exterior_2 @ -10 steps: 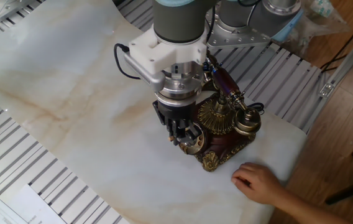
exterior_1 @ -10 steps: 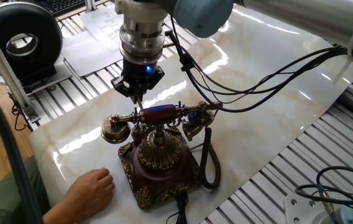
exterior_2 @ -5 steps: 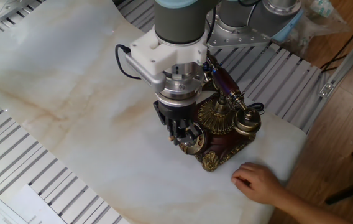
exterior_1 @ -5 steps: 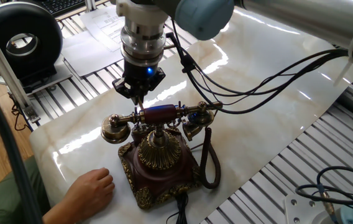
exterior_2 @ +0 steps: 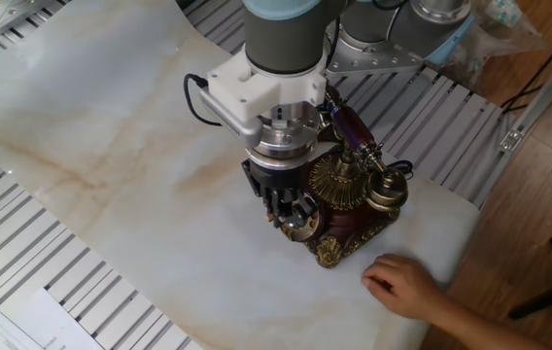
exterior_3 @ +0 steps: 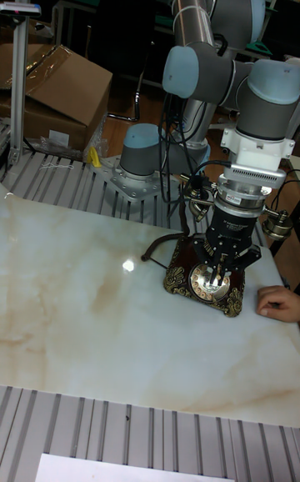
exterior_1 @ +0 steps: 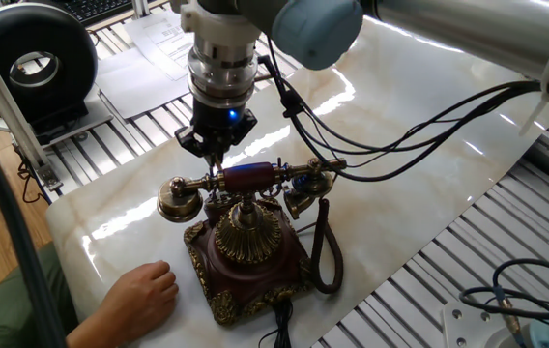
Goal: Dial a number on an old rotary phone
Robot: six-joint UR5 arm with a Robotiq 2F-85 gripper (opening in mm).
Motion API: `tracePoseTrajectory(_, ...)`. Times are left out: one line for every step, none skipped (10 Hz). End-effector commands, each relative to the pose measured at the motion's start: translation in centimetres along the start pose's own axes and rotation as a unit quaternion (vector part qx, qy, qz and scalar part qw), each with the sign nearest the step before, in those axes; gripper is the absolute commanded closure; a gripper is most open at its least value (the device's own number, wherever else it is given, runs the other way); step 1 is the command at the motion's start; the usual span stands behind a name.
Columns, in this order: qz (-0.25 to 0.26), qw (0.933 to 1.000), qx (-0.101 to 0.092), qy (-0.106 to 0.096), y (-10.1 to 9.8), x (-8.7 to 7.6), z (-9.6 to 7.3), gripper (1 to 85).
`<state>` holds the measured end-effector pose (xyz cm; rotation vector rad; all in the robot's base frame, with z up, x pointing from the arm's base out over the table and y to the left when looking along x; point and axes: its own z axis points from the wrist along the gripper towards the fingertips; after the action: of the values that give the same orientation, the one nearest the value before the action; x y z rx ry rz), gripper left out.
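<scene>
The old rotary phone [exterior_1: 248,246] stands on the marble-patterned tabletop [exterior_1: 419,184], near its edge and close to the robot's base. Its dark maroon square base carries ornate brass trim, and a brass dome [exterior_1: 246,232] rises from the middle. The maroon-and-brass handset [exterior_1: 247,180] lies level across the cradle above the dome. A dark cord [exterior_1: 330,246] loops down beside the base and rests on the tabletop.

The gripper [exterior_3: 222,268] points straight down over the dial [exterior_3: 209,280], which faces the tall fixed view at the front of the phone. Its fingertips sit at the dial face, and the jaws look drawn close together, with a blue light glowing on the gripper body in one fixed view.

A person's hand [exterior_2: 404,285] rests loosely curled on the tabletop just beside the phone, apart from it. Printed sheets [exterior_1: 154,53] lie at the far edge of the tabletop, but their writing is too small to read. No brand or label can be read on the phone.
</scene>
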<state>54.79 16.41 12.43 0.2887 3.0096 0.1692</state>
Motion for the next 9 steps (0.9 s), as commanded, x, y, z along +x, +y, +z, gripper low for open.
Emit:
tracePoseTrajectory(-0.003, 1.0000, -0.003, 0.006, 0.0, -0.7, -1.0, 84.3)
tracePoseTrajectory(-0.005, 1.0000, 0.000, 0.005, 0.1, -1.2, -1.5, 84.3)
tracePoseTrajectory(-0.010, 0.9999, 0.001, 0.007, 0.1, -1.3, -1.7, 84.3)
tracePoseTrajectory(-0.017, 0.9998, 0.003, 0.007, 0.0, -1.3, -1.7, 84.3)
tracePoseTrajectory(-0.028, 0.9995, 0.011, 0.012, -0.5, -1.1, -1.7, 84.3)
tracePoseTrajectory(-0.039, 0.9990, 0.015, 0.015, -0.6, -0.9, -1.7, 84.3)
tracePoseTrajectory(-0.046, 0.9988, 0.012, 0.014, -0.5, -1.0, -1.7, 84.3)
tracePoseTrajectory(-0.040, 0.9990, 0.007, 0.018, -0.2, -0.6, -1.8, 84.3)
tracePoseTrajectory(-0.035, 0.9992, 0.009, 0.019, 0.0, 0.6, -2.5, 84.3)
